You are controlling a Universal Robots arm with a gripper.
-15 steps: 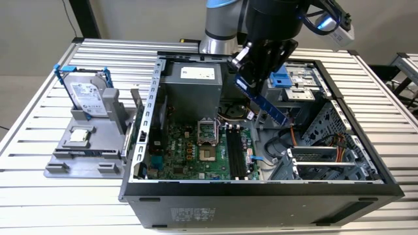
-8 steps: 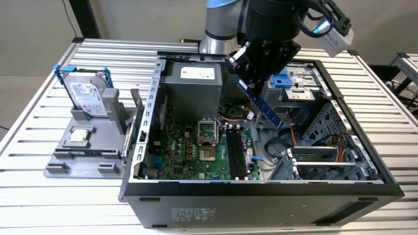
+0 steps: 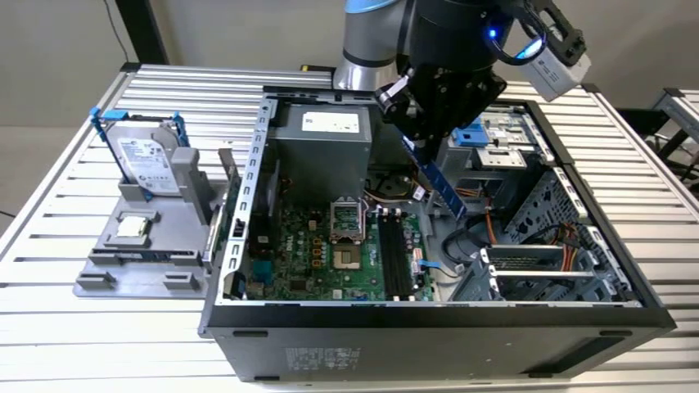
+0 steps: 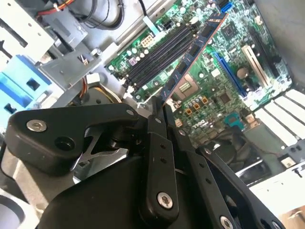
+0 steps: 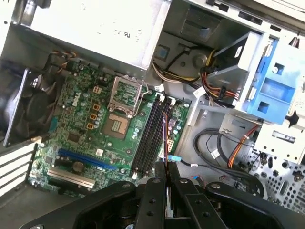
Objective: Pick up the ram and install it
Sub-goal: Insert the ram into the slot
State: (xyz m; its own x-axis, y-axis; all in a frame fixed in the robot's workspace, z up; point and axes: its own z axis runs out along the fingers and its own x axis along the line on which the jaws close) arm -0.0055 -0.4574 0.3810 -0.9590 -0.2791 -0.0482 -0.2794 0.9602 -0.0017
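- Lower part of the exterior view: the matte black sheet-metal case wall (image 3: 437,336) stands on a ribbed aluminium table (image 3: 65,344).
- Behind it lies the green motherboard (image 3: 317,262), with long, narrow black slots (image 3: 395,258).
- At centre, the ram (image 3: 437,180), a thin, flat blue-green stick, hangs tilted above the slots and clear of them. Its dark chips show in the second wrist view (image 4: 193,52).
- The gripper (image 3: 421,135) has blocky black fingers (image 4: 157,143) pinched tight on the ram's upper end.
- Far back is a boxy grey power supply (image 3: 322,147).
- At the exterior view's left, a grey plastic tray (image 3: 110,274) holds an upright silver hard drive (image 3: 147,155).
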